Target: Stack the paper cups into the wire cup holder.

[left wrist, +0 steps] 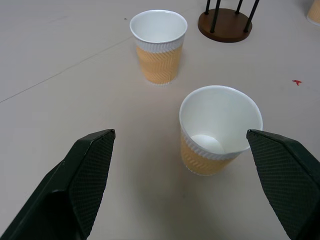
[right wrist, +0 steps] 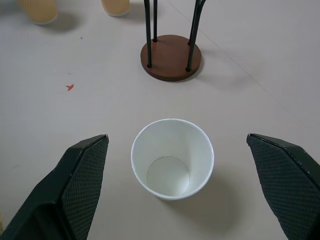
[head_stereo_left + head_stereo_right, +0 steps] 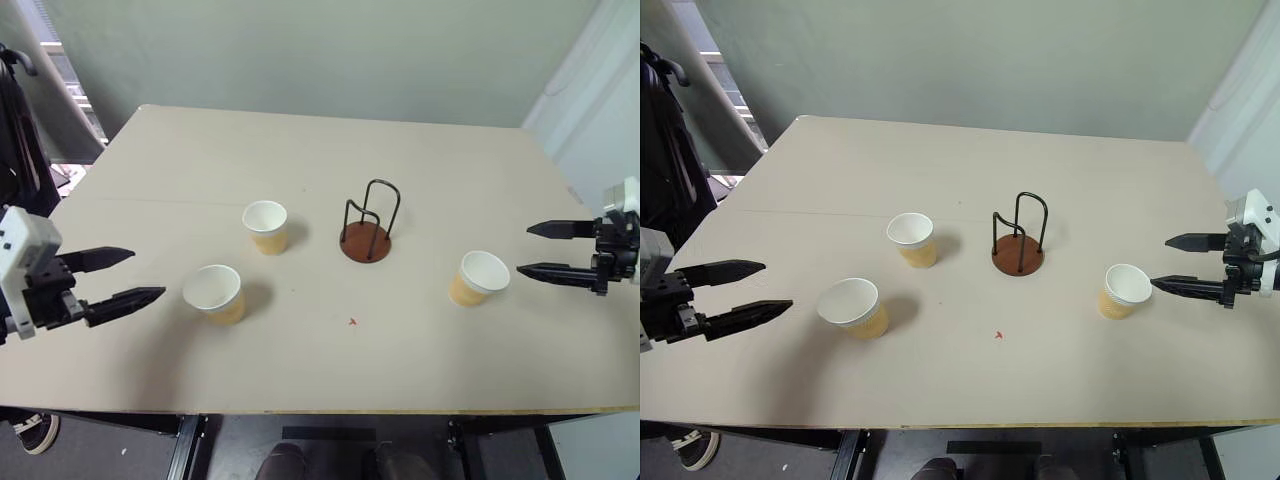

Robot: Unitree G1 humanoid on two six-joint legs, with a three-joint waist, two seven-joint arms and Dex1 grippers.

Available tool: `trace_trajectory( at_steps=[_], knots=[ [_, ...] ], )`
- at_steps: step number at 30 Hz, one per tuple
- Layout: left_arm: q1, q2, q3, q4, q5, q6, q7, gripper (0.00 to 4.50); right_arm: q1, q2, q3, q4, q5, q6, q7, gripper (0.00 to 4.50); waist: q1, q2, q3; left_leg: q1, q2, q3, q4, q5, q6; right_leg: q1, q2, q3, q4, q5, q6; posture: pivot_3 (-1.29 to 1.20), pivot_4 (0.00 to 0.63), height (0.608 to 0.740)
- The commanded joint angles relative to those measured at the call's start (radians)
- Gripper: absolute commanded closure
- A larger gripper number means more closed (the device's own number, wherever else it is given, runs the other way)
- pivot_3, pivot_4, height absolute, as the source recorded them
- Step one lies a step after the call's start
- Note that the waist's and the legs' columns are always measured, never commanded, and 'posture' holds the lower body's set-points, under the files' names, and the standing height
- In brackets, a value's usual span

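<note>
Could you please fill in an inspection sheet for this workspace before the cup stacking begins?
Surface: beige table, with a small red mark near the front.
Job's things: three paper cups, all upright and apart: left cup, middle cup, right cup. Wire cup holder stands empty between the middle and right cups.
Clutter: nothing seen.
Grippers: left gripper open, fingers level with the left cup, not touching. Right gripper open, beside the right cup, holding nothing.
Cables: nothing seen.
Surroundings: pale green wall behind the table.
</note>
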Motion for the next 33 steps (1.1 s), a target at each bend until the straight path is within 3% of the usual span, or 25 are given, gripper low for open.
trace_trajectory(
  at_steps=[1,22,33],
  knots=[
    [-0.011,0.007,0.020,-0.004,-0.001,-0.018,-0.003,0.00,-0.017,-0.019,-0.026,0.013,-0.004,-0.015,-0.005,0.01,0.000,0.000,0.000,0.000,0.000,0.000,0.000,0.000,0.000,0.000,0.000,0.000,0.000,0.000,0.000,0.00,0.150,0.740],
    [-0.014,-0.005,0.022,-0.044,-0.015,-0.008,0.019,0.00,-0.142,0.017,-0.003,0.019,0.028,0.008,0.009,0.01,-0.001,0.000,0.000,0.000,0.000,0.000,0.000,0.000,0.000,0.000,0.000,0.000,0.000,0.000,0.000,0.00,0.150,0.740],
    [-0.099,-0.024,-0.056,-0.051,-0.022,-0.017,0.062,0.00,-0.391,0.312,0.250,-0.152,-0.096,0.128,-0.264,0.01,-0.021,0.001,0.000,0.000,0.003,-0.001,0.000,0.002,-0.002,-0.004,0.002,-0.001,0.001,0.004,-0.003,0.00,0.150,0.740]
  ],
)
